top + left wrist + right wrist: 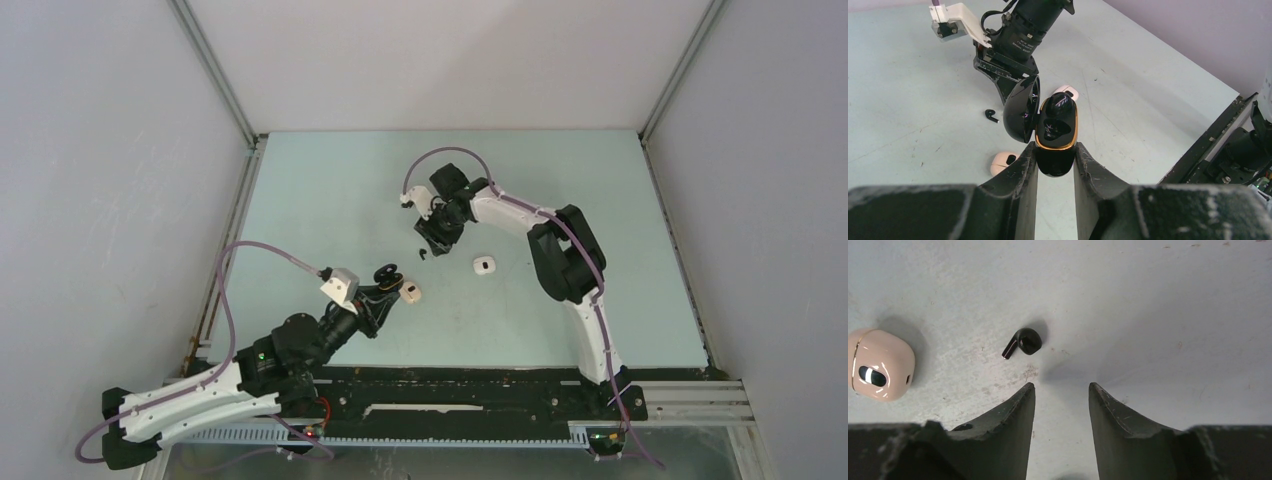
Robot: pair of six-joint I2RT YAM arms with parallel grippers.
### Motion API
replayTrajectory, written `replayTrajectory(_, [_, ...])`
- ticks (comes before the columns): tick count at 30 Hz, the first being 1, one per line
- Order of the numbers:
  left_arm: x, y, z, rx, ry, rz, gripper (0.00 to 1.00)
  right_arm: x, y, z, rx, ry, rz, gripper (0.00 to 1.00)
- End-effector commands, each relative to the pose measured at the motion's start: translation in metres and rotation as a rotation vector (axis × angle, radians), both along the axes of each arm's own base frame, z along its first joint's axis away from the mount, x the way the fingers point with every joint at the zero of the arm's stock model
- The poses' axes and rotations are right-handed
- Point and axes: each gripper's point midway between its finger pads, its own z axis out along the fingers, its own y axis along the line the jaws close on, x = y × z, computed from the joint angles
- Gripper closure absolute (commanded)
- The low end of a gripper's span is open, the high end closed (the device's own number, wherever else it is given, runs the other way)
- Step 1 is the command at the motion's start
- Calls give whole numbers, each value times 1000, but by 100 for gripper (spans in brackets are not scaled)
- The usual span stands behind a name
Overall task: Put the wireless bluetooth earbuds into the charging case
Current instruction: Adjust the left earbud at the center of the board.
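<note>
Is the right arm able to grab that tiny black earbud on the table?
Probably yes. The right end effector hangs open just beside the black earbud, with nothing lying between them to block it.

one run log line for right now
left end effector: shut on open black case | right end effector: open, empty | black earbud: lying loose, not yet picked

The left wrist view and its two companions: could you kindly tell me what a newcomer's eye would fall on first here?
First comes the black charging case, gold-rimmed and open, clamped in the left end effector in the left wrist view. Next is a black earbud lying on the table just ahead of the right end effector, which is open and empty. A pale pink case sits off to the earbud's left.
</note>
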Motion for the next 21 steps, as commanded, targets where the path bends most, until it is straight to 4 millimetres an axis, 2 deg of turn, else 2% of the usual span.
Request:
replayTrajectory(1, [-1,-1,26,-62,-37,-8,100,-1,7,7,-29,-38,55,53])
replayTrajectory(12, [-1,1,23,-64,-33,-2,100,-10,24,-18,-112,-82,113,51])
replayTrajectory(21, [-1,1,21,-63,-31,-2,100,-5,36,-18,-83,-67,94,52])
